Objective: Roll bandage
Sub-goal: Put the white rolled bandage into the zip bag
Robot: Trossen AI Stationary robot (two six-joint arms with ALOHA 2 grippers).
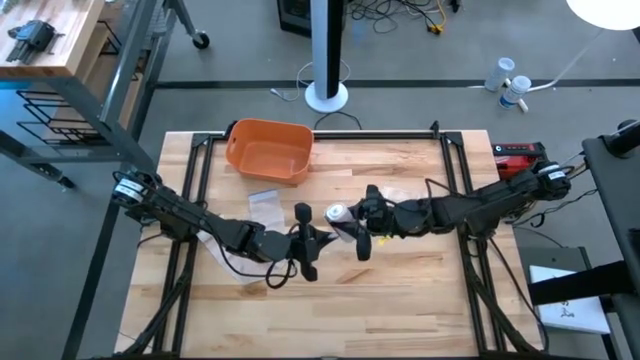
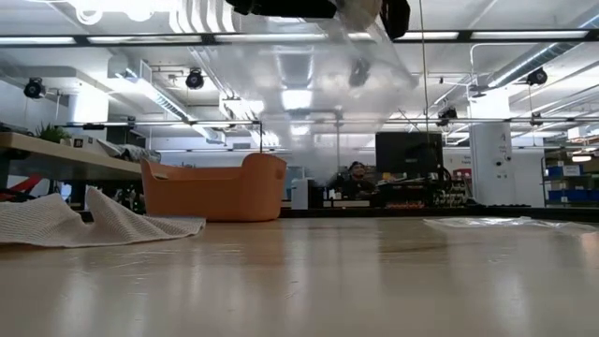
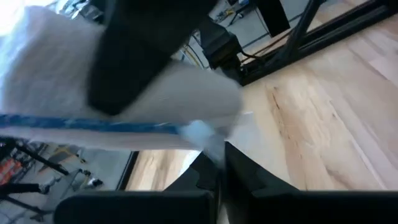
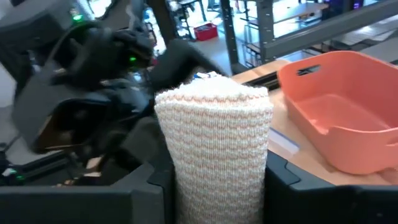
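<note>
Right claw (image 1: 352,232) clenched on the bandage roll (image 4: 213,146), which stands between its two fingers over mid-desk, lifted clear of the surface. Roll is white knit, upright in the right wrist view. Left claw (image 1: 303,240) just beside the right claw, on its left, tips toward it; it grips a loose white strip of bandage (image 3: 93,93) with a blue line along the edge, pinched between its fingers.

Desk (image 1: 400,300): pale wood butcher-block planks, black frame rails along the sides. Orange bin (image 1: 268,150) beyond the claws, toward the far edge, sitting on the desk. A white cloth lies between bin and left claw. In the low view a crumpled white cloth (image 2: 84,223) lies on the desk at left, and a clear plastic sheet (image 2: 487,223) at right.

Room: grey floor, white pole on a round base (image 1: 327,60) past the far edge, cables, a wooden bench (image 1: 40,40) far left. Low view shows ceiling strip lights, shelving, a monitor (image 2: 408,154), and a person (image 2: 356,178) seated far behind.
</note>
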